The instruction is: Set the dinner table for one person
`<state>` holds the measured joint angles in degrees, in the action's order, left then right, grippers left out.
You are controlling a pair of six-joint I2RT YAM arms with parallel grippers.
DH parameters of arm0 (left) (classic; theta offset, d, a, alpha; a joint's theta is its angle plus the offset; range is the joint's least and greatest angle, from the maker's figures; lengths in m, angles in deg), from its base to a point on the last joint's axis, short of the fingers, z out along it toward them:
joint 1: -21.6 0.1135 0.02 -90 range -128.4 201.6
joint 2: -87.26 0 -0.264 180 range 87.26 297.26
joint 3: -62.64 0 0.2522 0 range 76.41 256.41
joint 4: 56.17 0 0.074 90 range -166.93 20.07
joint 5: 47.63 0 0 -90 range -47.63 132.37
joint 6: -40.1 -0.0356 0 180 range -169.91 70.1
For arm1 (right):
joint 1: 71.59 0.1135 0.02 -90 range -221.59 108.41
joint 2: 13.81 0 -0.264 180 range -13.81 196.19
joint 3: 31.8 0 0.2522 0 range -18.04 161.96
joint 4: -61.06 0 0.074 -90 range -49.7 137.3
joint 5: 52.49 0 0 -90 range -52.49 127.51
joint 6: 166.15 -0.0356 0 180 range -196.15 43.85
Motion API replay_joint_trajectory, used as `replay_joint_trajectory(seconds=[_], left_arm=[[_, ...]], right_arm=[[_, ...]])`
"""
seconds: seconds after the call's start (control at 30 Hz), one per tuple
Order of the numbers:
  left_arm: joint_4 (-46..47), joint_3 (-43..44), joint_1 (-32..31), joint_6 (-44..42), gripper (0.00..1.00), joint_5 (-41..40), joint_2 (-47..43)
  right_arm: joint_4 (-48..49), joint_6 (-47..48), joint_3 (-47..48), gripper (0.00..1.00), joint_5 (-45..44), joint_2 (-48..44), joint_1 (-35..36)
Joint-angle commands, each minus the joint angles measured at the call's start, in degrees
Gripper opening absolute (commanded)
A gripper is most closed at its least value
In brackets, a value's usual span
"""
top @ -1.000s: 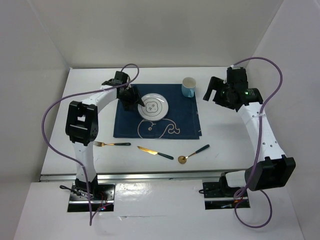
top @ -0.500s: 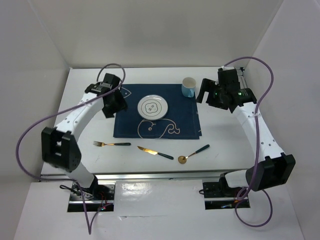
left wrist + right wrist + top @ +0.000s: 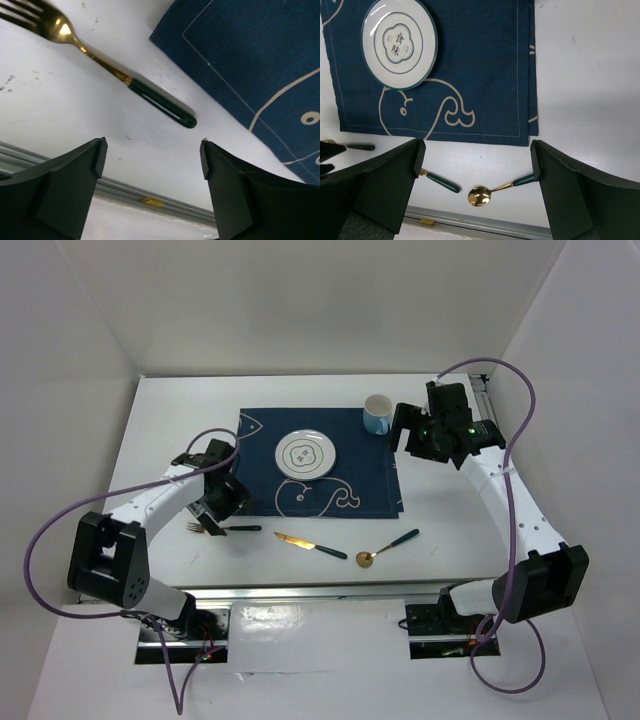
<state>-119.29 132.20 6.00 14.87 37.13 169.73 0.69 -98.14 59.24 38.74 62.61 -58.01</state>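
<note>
We see two arms of the same build: the left arm [image 3: 165, 495] and the right arm [image 3: 515, 505] both have glossy white tubular links joined by blocky matte black joint housings. A slack purple cable [image 3: 29, 558] runs along the left one, and a second purple cable [image 3: 485, 362] runs along the right. Each arm rises from a black base plate [image 3: 180, 632] with thin wires. A small green light [image 3: 428, 427] glows on the right wrist housing. The left end effector [image 3: 152, 150] and the right end effector [image 3: 476, 150] each carry two matte black, wedge-shaped fingers with flat inner faces.
</note>
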Motion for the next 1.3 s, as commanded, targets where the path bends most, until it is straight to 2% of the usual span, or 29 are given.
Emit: replay_joint_trajectory(seconds=[0.0,0.13,0.3,0.4,0.5,0.57,0.67,0.7,0.8,0.9,1.03,1.1,1.13,1.27], left_arm=[[4.01,-0.77,-0.23,4.05,0.92,1.89,3.03],[6.38,-1.39,-0.23,6.32,0.82,1.89,6.81],[7.08,-2.44,-1.28,8.53,0.79,0.67,8.67],[8.32,-4.11,-1.81,9.85,0.71,0.66,9.27],[8.93,-4.73,-1.81,10.37,0.56,0.05,9.98],[9.64,-6.48,-1.81,10.37,0.5,0.05,10.51],[9.64,-8.41,-1.28,10.37,0.3,0.05,9.98],[8.94,-8.42,-0.67,9.85,0.2,0.05,8.07],[4.74,-7.37,-0.66,5.92,0.01,-4.16,4.98],[2.26,-2.11,-1.28,-2.6,0.0,-9.43,3.66],[-6.78,6.34,-5.48,-14.72,0.0,-19.71,5.59],[-5.84,10.1,-6.9,-20.71,0.0,-18.94,5.59],[-4.35,11.35,-8.56,-28.31,0.0,-16.93,6.55],[-4.16,20.31,-11.29,-33.21,0.0,-16.12,14.97]], right_arm=[[2.75,1.34,-0.11,1.0,0.61,-0.74,0.57],[2.75,1.87,-0.63,1.0,1.14,-0.75,0.57],[2.75,2.4,-1.16,1.0,1.14,-0.75,0.57],[2.75,2.4,-1.69,1.0,1.14,-0.75,0.57],[2.75,2.4,-1.69,1.0,1.14,-0.75,0.57],[2.75,2.4,-1.69,1.0,1.14,-0.75,0.57],[2.75,2.4,-1.16,1.0,1.14,-0.75,0.57],[2.75,2.4,-1.16,1.0,1.14,-0.75,0.57],[2.23,2.4,-1.16,1.0,1.14,-0.75,0.57],[2.23,2.4,-2.21,1.0,1.14,-0.75,0.57],[1.7,2.4,-2.74,1.0,1.14,-0.75,0.57],[1.7,2.4,-3.44,1.0,1.14,-1.28,0.57],[1.7,2.4,-3.45,1.0,1.14,-1.28,0.57],[-0.14,2.92,-3.45,1.0,-0.09,-1.28,0.57]])
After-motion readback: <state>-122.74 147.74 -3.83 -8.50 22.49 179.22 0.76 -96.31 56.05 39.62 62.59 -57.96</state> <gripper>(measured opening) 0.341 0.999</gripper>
